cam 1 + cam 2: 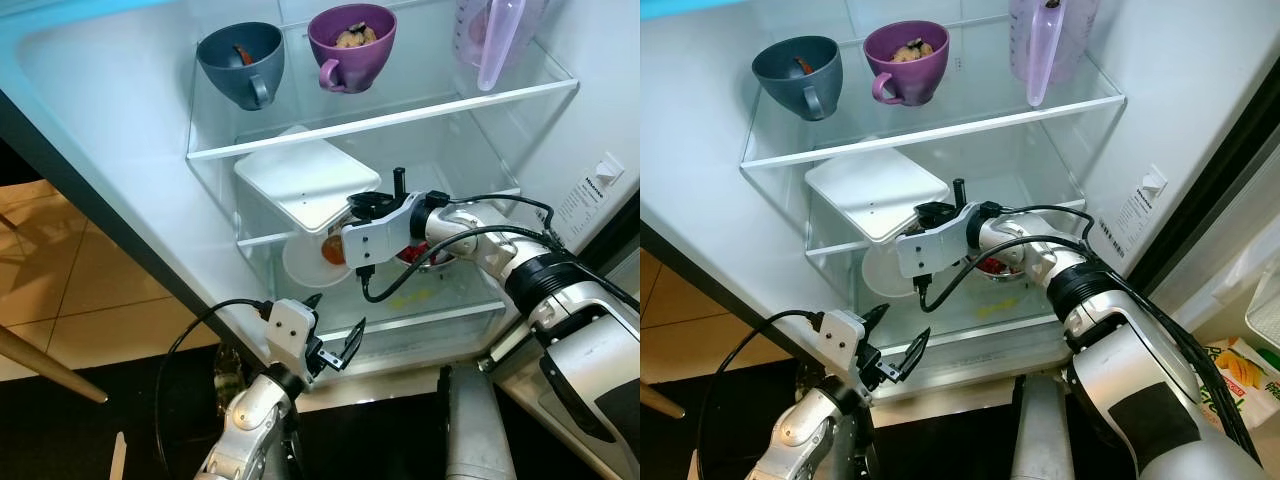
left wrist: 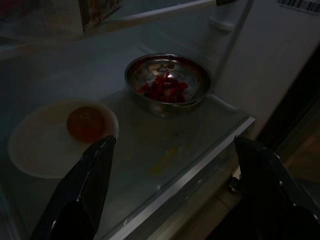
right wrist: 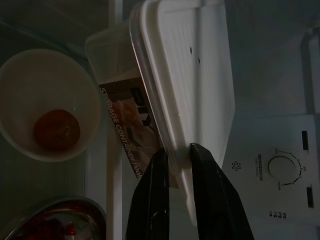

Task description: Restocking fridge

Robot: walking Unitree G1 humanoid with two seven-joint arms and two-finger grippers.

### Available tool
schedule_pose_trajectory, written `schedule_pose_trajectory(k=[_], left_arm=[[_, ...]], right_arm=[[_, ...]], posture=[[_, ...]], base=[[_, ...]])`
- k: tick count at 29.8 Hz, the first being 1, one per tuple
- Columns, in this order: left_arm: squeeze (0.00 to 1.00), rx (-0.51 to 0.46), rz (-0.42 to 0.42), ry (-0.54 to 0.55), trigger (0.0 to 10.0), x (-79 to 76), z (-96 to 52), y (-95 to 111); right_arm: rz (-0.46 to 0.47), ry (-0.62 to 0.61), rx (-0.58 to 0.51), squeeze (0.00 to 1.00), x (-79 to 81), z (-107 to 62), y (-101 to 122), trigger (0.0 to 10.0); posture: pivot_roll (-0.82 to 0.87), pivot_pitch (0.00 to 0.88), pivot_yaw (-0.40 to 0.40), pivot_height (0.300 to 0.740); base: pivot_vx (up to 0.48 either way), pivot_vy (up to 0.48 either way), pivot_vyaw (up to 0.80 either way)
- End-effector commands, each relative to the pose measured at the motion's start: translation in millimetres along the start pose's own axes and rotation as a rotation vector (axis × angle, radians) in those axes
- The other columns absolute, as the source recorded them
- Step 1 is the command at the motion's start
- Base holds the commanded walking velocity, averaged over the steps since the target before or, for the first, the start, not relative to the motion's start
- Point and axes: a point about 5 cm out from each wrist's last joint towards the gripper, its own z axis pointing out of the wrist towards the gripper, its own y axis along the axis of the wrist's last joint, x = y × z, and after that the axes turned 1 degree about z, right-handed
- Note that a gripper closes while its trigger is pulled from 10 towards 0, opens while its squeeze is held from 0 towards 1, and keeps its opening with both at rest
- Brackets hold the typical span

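A white lidded storage container lies tilted on the fridge's middle glass shelf, its front edge hanging past the shelf. My right gripper is shut on the rim of the container at its front corner. On the shelf below stand a white bowl holding an orange fruit and a metal bowl with red pieces. My left gripper is open, low in front of that lower shelf's edge, with nothing between its fingers.
The top shelf carries a grey mug, a purple mug with food and a clear pitcher. The fridge wall is close on the right. A packet lies low at the right.
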Motion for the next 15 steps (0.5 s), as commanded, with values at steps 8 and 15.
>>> schedule_pose_trajectory(k=[8, 15], left_arm=[[0.00, 0.013, 0.000, 0.011, 10.0, -1.6, 0.1, -6], [0.00, 0.007, -0.002, 0.003, 10.0, -4.3, 2.5, -6]], right_arm=[[-0.001, 0.019, 0.102, 0.00, 6.1, -3.4, -17, 0.0], [0.026, 0.027, 0.233, 0.00, 6.8, -18.0, -43, 0.0]], posture=[[-0.06, 0.209, 0.098, 0.530], [-0.07, 0.209, 0.097, 0.530]], base=[[0.000, 0.000, 0.00], [0.000, 0.000, 0.00]])
